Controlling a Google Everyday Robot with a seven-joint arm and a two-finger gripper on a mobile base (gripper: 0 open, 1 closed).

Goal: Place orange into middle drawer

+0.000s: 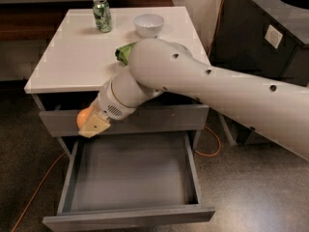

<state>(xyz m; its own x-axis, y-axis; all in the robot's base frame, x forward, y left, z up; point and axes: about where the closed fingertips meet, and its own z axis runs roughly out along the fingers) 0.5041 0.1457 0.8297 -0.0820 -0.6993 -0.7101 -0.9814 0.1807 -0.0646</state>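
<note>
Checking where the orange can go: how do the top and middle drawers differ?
The middle drawer is pulled far out, grey inside showing; the top drawer is nearly shut, only its front showing. The top drawer sits above the middle drawer. Both are grey, handleless. The gripper, holding the orange, hangs before the top drawer's front.
</note>
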